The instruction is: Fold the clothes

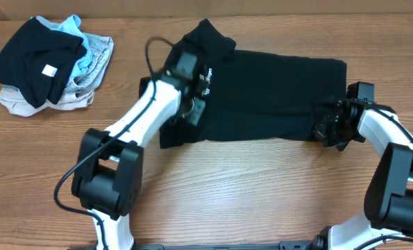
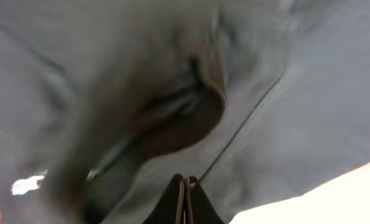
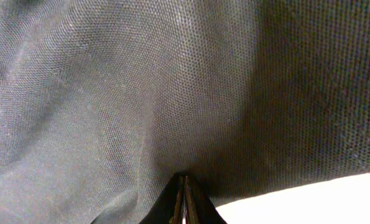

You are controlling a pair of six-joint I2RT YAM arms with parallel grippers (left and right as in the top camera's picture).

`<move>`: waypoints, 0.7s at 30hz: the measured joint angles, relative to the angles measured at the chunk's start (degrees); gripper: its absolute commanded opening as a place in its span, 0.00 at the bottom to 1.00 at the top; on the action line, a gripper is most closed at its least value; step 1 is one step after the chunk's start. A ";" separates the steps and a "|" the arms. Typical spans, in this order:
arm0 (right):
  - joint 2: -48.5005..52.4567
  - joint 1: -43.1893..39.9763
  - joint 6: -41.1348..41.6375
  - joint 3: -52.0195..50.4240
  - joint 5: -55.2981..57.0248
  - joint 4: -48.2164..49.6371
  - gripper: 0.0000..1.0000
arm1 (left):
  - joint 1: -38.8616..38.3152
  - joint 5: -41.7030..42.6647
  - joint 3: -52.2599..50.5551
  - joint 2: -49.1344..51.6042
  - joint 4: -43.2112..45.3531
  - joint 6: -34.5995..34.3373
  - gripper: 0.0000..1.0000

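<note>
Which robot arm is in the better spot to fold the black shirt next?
Probably right: the right gripper is shut on the black shirt at its end edge, ready to carry it over. The left gripper moves empty above the cloth, by the logo.

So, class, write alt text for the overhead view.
A black shirt lies on a wooden table, left gripper moving empty above its collar end, right gripper pinching its hem end. A clothes pile sits top left.
</note>
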 measured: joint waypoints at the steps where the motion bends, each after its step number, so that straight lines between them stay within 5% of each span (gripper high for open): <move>1: 0.00 0.00 0.02 0.00 0.02 0.02 0.05 | 0.00 0.02 -1.95 0.26 1.60 -0.28 0.04; 14: 0.00 0.00 0.00 0.00 0.00 -0.02 0.05 | 4.96 -6.45 -6.29 0.63 17.88 -5.57 0.04; 21: 0.00 0.02 0.00 0.00 -0.02 0.00 0.05 | 8.35 -7.82 6.14 1.16 7.78 -7.80 0.04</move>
